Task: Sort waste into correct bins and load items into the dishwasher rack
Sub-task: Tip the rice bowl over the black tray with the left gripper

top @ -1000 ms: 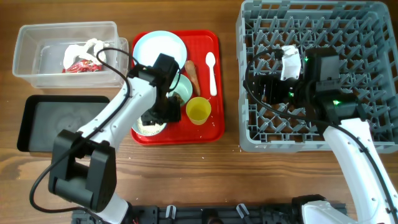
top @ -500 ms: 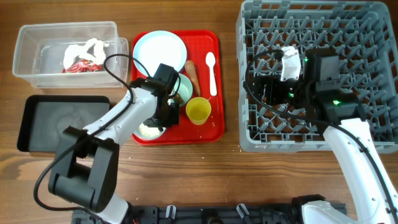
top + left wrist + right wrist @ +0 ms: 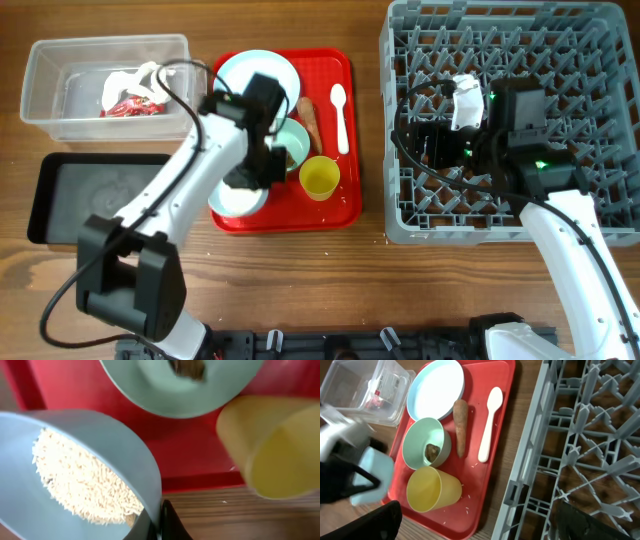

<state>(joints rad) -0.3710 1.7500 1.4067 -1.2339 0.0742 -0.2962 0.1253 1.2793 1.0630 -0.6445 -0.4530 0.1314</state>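
My left gripper (image 3: 256, 172) (image 3: 159, 522) is shut on the rim of a pale bowl (image 3: 238, 198) (image 3: 75, 480) that holds white rice-like crumbs (image 3: 82, 477). The bowl sits tilted over the front edge of the red tray (image 3: 340, 208). A second mint bowl (image 3: 294, 142) (image 3: 426, 442) holds a dark food scrap (image 3: 432, 450). Next to it are the yellow cup (image 3: 319, 177) (image 3: 432, 491), the brown stick (image 3: 461, 427), the white spoon (image 3: 489, 422) and the blue plate (image 3: 436, 387). My right gripper (image 3: 428, 140) (image 3: 477, 530) stands open over the grey dishwasher rack (image 3: 520, 40), with nothing between its fingers.
The clear tub (image 3: 60, 70) at the far left holds the red wrapper (image 3: 128, 106) and white tissue (image 3: 142, 74). The black tray (image 3: 95, 195) lies in front of it, left of the red tray. A few rice grains lie on the red tray beside the cup.
My left gripper has closed on the rice bowl's rim, and the left arm has swung back a little with the bowl in it. The right arm has not moved.
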